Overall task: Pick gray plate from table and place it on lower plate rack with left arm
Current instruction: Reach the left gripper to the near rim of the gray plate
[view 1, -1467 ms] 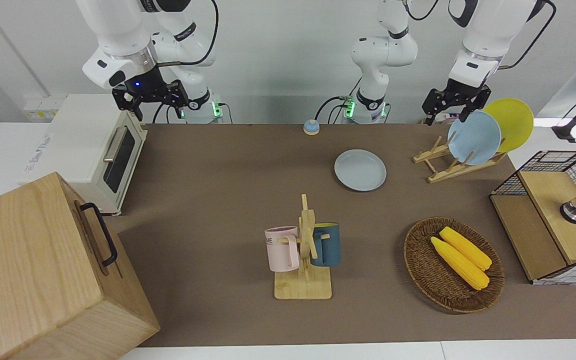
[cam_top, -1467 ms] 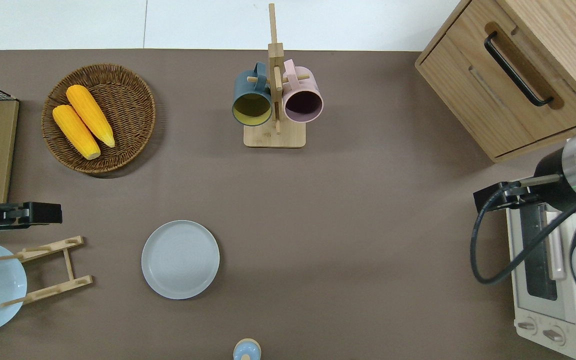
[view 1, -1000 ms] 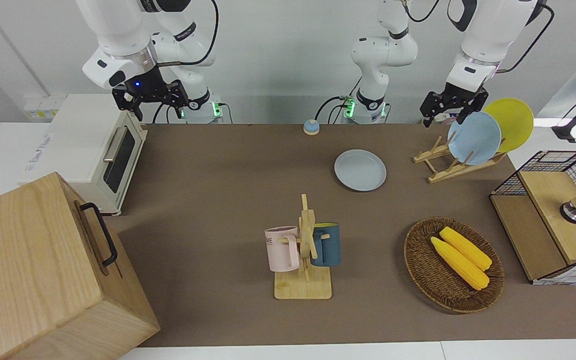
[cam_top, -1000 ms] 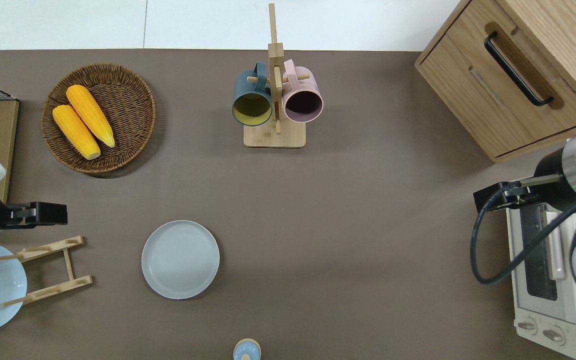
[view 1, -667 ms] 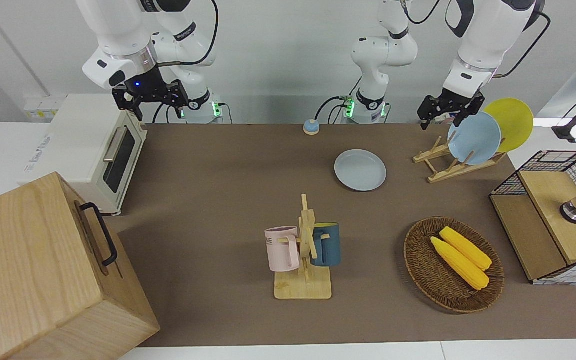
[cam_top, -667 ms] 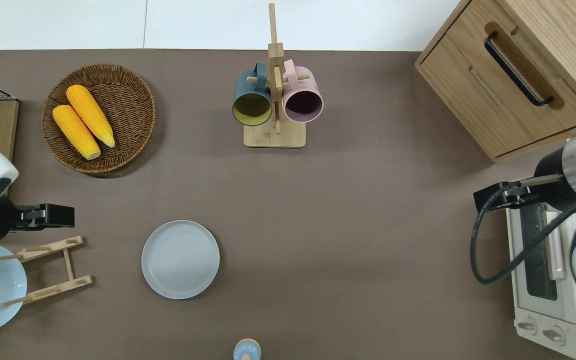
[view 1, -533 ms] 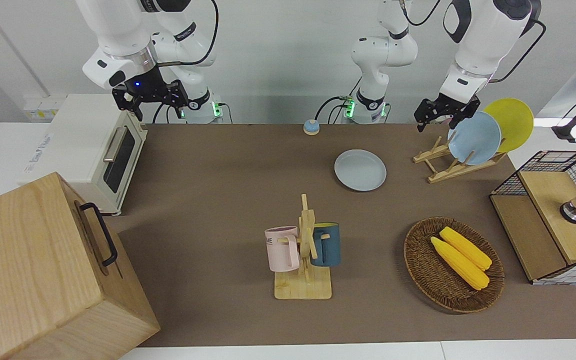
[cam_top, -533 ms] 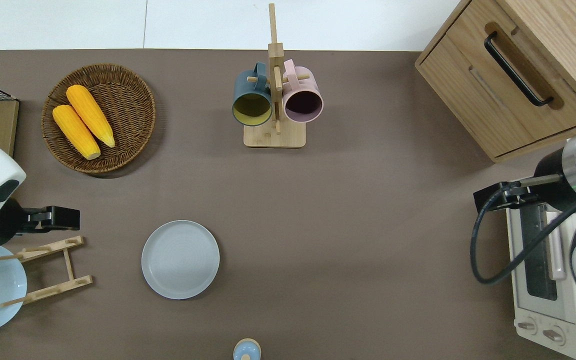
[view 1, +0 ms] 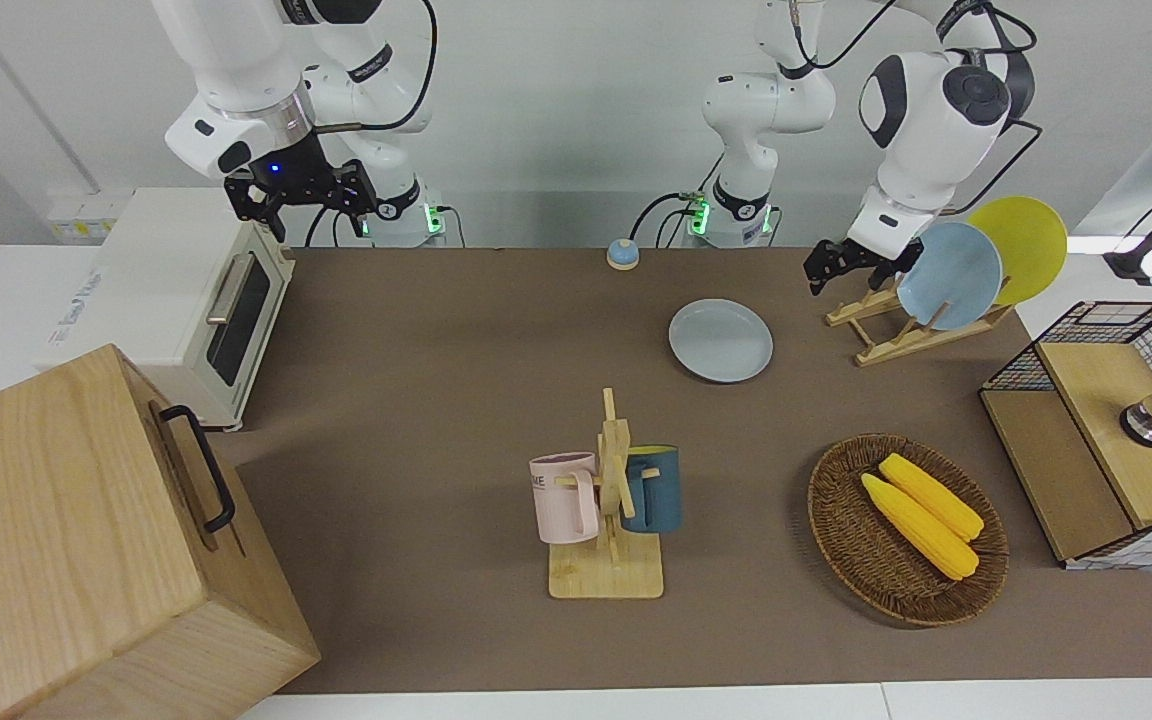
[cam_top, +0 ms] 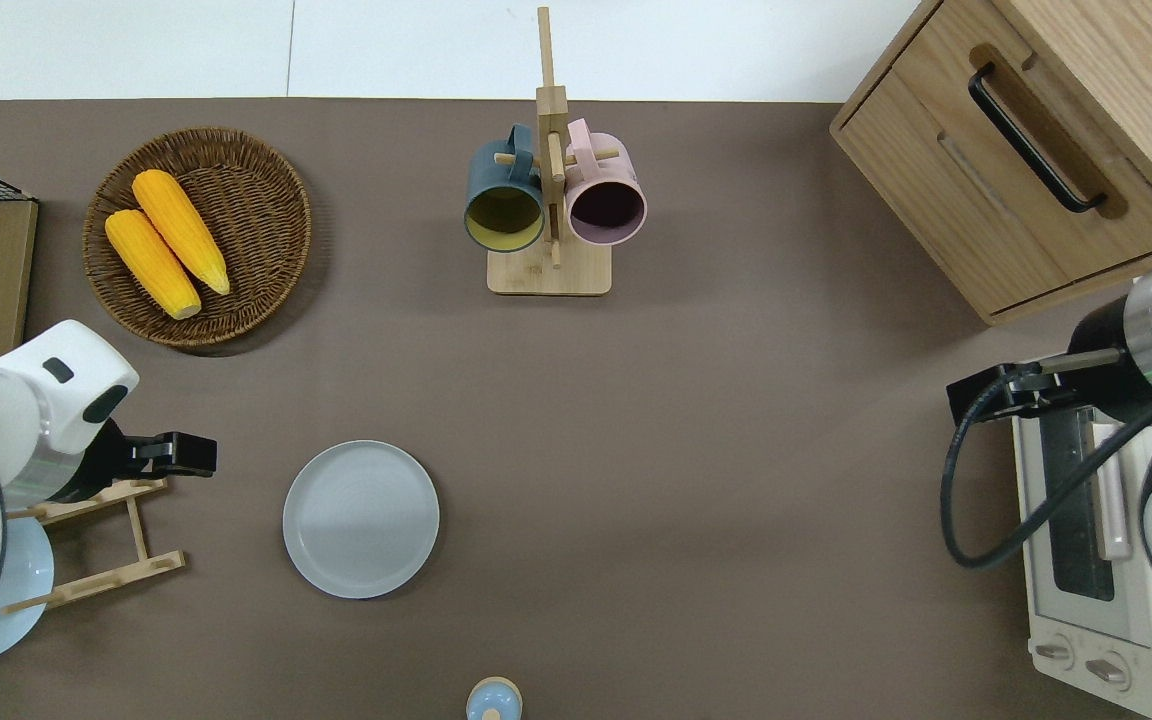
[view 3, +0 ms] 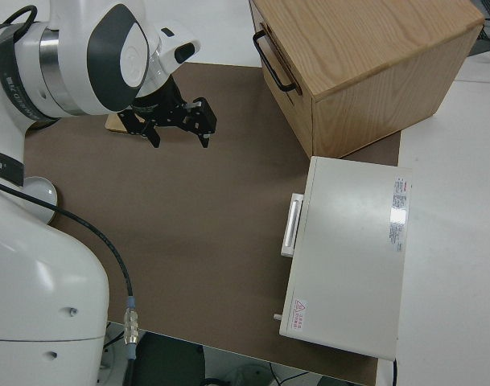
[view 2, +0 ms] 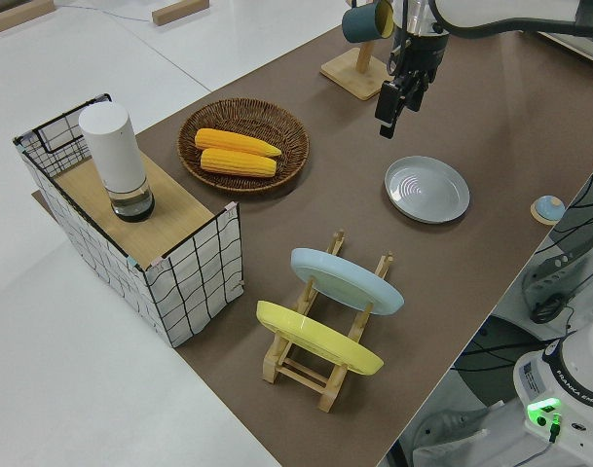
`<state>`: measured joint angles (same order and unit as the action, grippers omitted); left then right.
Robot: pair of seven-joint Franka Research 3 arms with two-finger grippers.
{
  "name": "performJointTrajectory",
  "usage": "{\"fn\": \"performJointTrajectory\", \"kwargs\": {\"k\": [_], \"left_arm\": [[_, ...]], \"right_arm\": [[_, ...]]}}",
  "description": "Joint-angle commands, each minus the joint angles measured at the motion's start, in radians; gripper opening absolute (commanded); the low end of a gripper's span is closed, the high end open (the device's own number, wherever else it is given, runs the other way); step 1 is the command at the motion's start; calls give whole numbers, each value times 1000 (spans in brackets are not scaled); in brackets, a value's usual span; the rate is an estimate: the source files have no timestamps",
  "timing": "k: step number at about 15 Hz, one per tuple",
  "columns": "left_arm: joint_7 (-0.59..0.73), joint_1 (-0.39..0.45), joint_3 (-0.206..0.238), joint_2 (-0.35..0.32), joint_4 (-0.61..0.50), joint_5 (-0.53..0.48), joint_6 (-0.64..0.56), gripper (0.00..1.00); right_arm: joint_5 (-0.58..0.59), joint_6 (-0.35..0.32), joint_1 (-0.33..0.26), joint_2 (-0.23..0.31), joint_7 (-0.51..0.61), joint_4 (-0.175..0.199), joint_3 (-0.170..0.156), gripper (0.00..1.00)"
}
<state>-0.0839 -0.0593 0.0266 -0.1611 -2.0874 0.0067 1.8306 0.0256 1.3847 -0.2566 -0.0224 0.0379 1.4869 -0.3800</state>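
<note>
plate: the gray plate (cam_top: pixel 361 519) lies flat on the worktop (cam_top: pixel 696 450), nothing touching it, near the robots' edge and toward the left arm's end.

rack: the lower rack (cam_top: pixel 96 540) sits just beside the plate, further toward the left arm's end. Its upper slots already hold a blue plate (view 1: pixel 948 275) and a yellow plate (view 1: pixel 1021 247); the low slots facing the gray plate look free.

left end effector: (cam_top: pixel 198 455) up in the air, over bare worktop between the rack's tip and the plate, empty. Fingers look a bit apart in the left side view, but honestly I can't tell for sure.

key relation: the plate is off toward the right arm's end from the end effector, and a touch closer to the robots. Short hop sideways plus a drop, I'd guess.

long axis: none really, it's round, so probably any rim point works; the rim facing the rack is the closest one.

nearer arm: left, easily.

right arm: parked, end effector (view 1: pixel 301 195) looks spread and empty.

progress: the pick hasn't started, I think.
</note>
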Motion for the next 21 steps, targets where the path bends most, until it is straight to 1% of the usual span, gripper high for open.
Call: {"fn": "performJointTrajectory", "kwargs": {"k": [1, 4, 7, 10, 13, 16, 21], "left_arm": [[-14, -7, -1, -44, -161, -39, 165, 991], [-28, -4, -22, -52, -252, -56, 272, 991], [-30, -7, -25, -46, -321, -65, 357, 991], [-36, -7, -28, 8, -324, -100, 360, 991], [-94, -7, -51, 67, -324, -102, 360, 991], [-117, -14, -56, 116, -324, -102, 346, 989], [-119, -16, -60, 141, -324, -102, 340, 989]], "right_arm": [[7, -15, -26, 2, 13, -10, -23, 983], [7, -15, -26, 2, 13, -10, -23, 983], [7, -15, -26, 2, 13, -10, -23, 983], [7, -15, -26, 2, 13, -10, -23, 983], [7, -15, -26, 2, 13, -10, -23, 983], [7, -15, -26, 2, 13, -10, -23, 983], [7, -15, -26, 2, 13, -10, -23, 983]]}}
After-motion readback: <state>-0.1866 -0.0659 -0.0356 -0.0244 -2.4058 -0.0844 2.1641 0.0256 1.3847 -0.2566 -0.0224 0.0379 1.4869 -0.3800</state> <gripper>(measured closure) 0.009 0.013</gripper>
